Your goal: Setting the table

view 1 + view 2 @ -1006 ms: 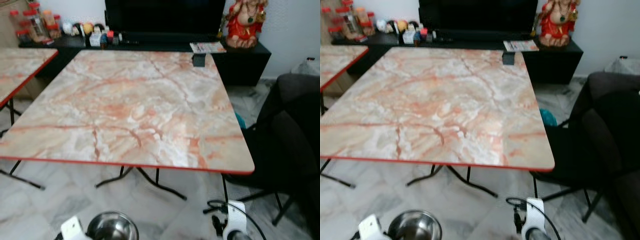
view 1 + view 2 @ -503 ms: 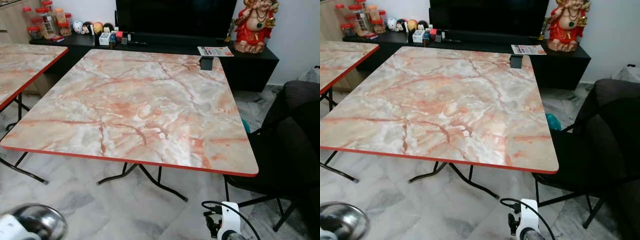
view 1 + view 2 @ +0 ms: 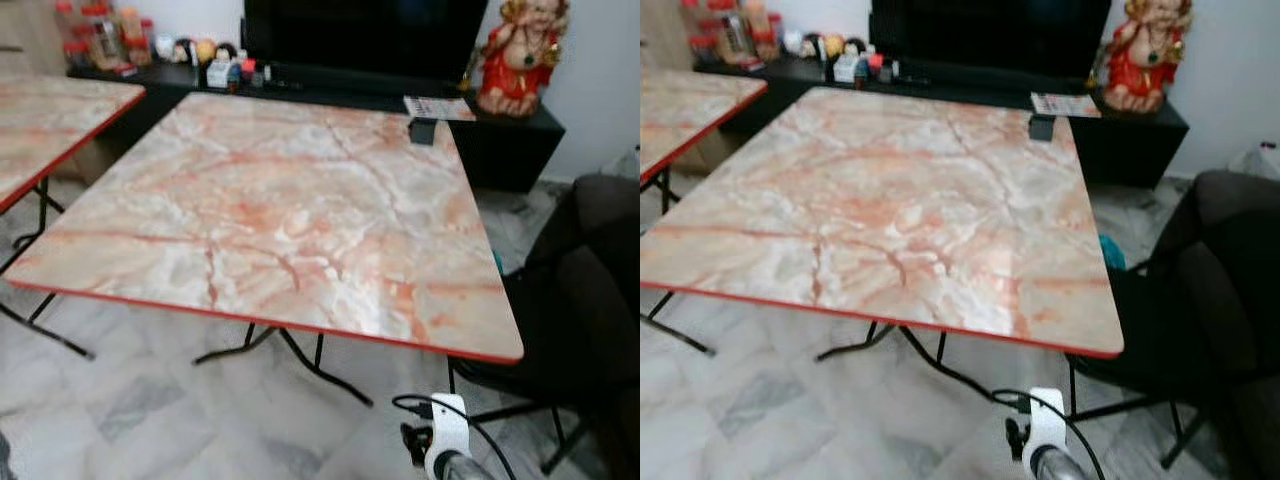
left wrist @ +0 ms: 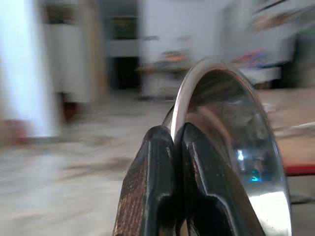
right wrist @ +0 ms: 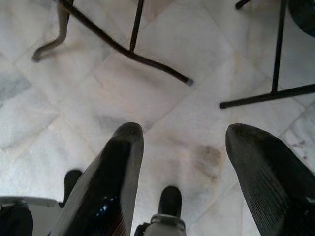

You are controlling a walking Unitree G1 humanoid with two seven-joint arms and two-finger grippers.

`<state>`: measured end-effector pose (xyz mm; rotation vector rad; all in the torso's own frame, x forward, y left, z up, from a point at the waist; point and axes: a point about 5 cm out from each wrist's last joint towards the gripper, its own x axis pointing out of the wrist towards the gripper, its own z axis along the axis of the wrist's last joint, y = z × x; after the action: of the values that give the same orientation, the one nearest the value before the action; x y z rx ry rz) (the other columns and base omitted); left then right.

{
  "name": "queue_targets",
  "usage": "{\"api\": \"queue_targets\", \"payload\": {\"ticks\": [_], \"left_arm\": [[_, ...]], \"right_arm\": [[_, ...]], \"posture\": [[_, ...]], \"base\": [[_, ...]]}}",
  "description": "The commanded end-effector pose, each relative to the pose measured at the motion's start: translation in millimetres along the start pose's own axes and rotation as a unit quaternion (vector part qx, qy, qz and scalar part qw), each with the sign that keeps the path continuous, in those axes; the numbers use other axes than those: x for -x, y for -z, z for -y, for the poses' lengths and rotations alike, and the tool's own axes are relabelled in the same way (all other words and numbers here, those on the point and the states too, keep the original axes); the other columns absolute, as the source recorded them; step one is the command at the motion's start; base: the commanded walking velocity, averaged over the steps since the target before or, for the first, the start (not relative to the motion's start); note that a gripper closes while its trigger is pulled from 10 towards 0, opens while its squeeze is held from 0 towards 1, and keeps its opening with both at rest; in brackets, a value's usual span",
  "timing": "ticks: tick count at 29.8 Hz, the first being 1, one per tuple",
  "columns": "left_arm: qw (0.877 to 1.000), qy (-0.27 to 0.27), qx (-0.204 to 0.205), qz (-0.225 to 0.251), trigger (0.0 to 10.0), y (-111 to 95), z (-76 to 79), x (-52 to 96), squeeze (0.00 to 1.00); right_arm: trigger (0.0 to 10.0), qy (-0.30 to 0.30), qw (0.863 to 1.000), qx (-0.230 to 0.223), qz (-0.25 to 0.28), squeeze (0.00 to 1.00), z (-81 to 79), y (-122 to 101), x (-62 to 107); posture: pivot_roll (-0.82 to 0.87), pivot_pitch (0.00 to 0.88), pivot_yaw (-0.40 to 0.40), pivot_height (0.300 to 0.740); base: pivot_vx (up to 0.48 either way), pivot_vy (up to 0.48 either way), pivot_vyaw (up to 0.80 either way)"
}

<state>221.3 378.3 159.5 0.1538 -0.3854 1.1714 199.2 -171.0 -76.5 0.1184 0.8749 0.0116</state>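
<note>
A big marble-patterned table (image 3: 270, 210) with a red edge stands in front of the robot, its top bare apart from a small dark box (image 3: 423, 130) sitting near the far right corner. A second table (image 3: 45, 125) of the same pattern stands off to the left, apart from the first. Behind both runs a low black cabinet (image 3: 500, 140) against the wall, with a dark television (image 3: 360, 35) on it, a red and gold statue (image 3: 518, 55) at the right end, a magazine (image 3: 438, 107) lying beside the statue, and a cluster of jars and small ornaments (image 3: 110, 40) at the left end. A black chair (image 3: 590, 290) sits just beside the table's right edge.

The left gripper (image 4: 173, 142) has its two black fingers pinched tight on the rim of a steel bowl (image 4: 231, 147), which is held tilted on its edge, off the table, with the blurred room and floor behind it.

The right gripper (image 5: 184, 142) hangs low over the pale marble floor (image 5: 147, 88) with its fingers spread wide and nothing between them; the table's black legs (image 5: 123, 46) cross the floor beyond it. The right arm's white wrist (image 3: 445, 440) shows at the bottom of the head view, below the table's near right corner.
</note>
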Motion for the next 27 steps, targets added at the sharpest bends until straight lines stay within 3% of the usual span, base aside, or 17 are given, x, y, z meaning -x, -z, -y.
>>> {"api": "queue_targets", "payload": {"ticks": [1, 2, 5, 7, 10, 11, 12, 13, 14, 15, 16, 17, 18, 19, 21, 23, 27], "left_arm": [[0.994, 0.086, 0.058, 0.03, 10.0, -22.8, 32.0, 1.1, 0.0], [0.98, 0.164, 0.113, 0.006, 10.0, -31.8, 60.3, 8.0, 0.0], [0.938, 0.285, 0.189, -0.059, 10.0, -40.8, 102.2, 26.8, 0.0], [0.91, 0.332, 0.216, -0.12, 10.0, -38.3, 125.3, 40.8, 0.0], [0.895, 0.351, 0.228, -0.154, 10.0, -35.7, 137.5, 48.3, 0.0], [0.878, 0.375, 0.243, -0.172, 10.0, -35.2, 149.2, 56.8, 0.0], [0.844, 0.4, 0.284, -0.217, 10.0, -34.0, 170.2, 72.6, 0.0], [0.844, 0.4, 0.284, -0.217, 10.0, -34.0, 170.2, 72.6, 0.0], [0.831, 0.409, 0.298, -0.23, 10.0, -34.4, 177.4, 78.5, 0.0], [0.81, 0.418, 0.322, -0.255, 10.0, -34.5, 184.9, 85.6, 0.0], [0.803, 0.42, 0.33, -0.264, 10.0, -34.4, 187.2, 88.1, 0.0], [0.788, 0.428, 0.343, -0.281, 10.0, -33.9, 191.6, 93.5, 0.0], [0.788, 0.428, 0.343, -0.281, 10.0, -33.9, 191.6, 93.5, 0.0], [0.763, 0.439, 0.36, -0.309, 10.0, -32.7, 198.6, 103.0, 0.0], [0.749, 0.445, 0.361, -0.333, 10.0, -29.8, 204.4, 112.6, 0.0], [0.723, 0.458, 0.362, -0.369, 10.0, -25.2, 213.3, 134.3, 0.0], [0.72, 0.47, 0.346, -0.375, 10.0, -22.2, 215.2, 144.9, 0.0]], "right_arm": [[10.0, 0.0, 1.0, 0.004, -0.002, 0.0, 0.1, -1.2, -0.4], [10.0, 0.0, 1.0, 0.004, -0.002, 0.0, -0.1, -1.1, -0.4], [10.0, 0.002, 1.0, 0.002, -0.001, 0.0, -0.2, -1.0, -0.4], [10.0, 0.003, 1.0, -0.002, 0.0, 0.0, 0.0, -1.3, -0.4], [10.0, 0.005, 1.0, -0.005, 0.001, 0.0, 0.2, -1.6, -0.4], [10.0, 0.008, 1.0, -0.01, 0.003, 0.0, 0.5, -1.6, -0.4], [10.0, 0.014, 1.0, -0.019, 0.005, 0.0, 1.6, -1.4, -0.1], [10.0, 0.014, 1.0, -0.019, 0.005, 0.0, 1.6, -1.4, -0.1], [10.0, 0.016, 1.0, -0.021, 0.006, 0.0, 2.4, -0.9, 0.1], [10.0, 0.021, 0.999, -0.025, 0.005, 0.0, 4.4, 0.7, 0.8], [10.0, 0.023, 0.999, -0.027, 0.005, 0.0, 5.2, 1.2, 1.0], [10.0, 0.025, 0.999, -0.028, 0.005, 0.0, 6.4, 2.3, 1.5], [10.0, 0.025, 0.999, -0.028, 0.005, 0.0, 6.4, 2.3, 1.5], [10.0, 0.029, 0.999, -0.032, 0.003, 0.0, 8.4, 4.4, 2.3], [10.0, 0.034, 0.999, -0.036, 0.001, 0.0, 10.4, 6.2, 3.0], [10.0, 0.04, 0.999, -0.034, -0.006, 0.0, 12.4, 9.7, 4.0], [10.0, 0.041, 0.998, -0.038, -0.006, 0.0, 12.7, 10.9, 4.4]], "posture": [[0.06, 0.0, -0.067, 0.74], [0.06, 0.0, -0.063, 0.74], [0.05, 0.0, -0.058, 0.74], [0.05, 0.0, -0.049, 0.74], [0.05, 0.0, -0.049, 0.74], [0.02, 0.0, -0.025, 0.74], [0.0, 0.0, -0.018, 0.74], [0.0, 0.0, -0.018, 0.74], [0.0, 0.0, -0.015, 0.74], [0.0, 0.0, -0.013, 0.74], [0.0, 0.0, -0.013, 0.74], [0.0, 0.0, -0.011, 0.74], [0.0, 0.0, -0.011, 0.74], [-0.01, 0.0, -0.009, 0.74], [-0.01, 0.0, -0.006, 0.74], [-0.02, 0.0, 0.0, 0.74], [-0.02, 0.0, 0.004, 0.74]], "base": [[0.0, 0.0, 0.0], [0.0, 0.0, 0.0], [0.0, 0.0, 0.0], [0.0, 0.0, 0.0], [0.0, 0.0, 0.0], [0.0, 0.0, 0.0], [0.0, 0.0, 0.0], [0.0, 0.0, 0.0], [0.0, 0.0, 0.0], [0.0, 0.0, 0.0], [0.0, 0.0, 0.0], [0.0, 0.0, 0.0], [0.0, 0.0, 0.0], [0.0, 0.0, 0.0], [0.0, 0.0, 0.0], [0.0, 0.0, 0.0], [0.0, 0.0, 0.0]]}}
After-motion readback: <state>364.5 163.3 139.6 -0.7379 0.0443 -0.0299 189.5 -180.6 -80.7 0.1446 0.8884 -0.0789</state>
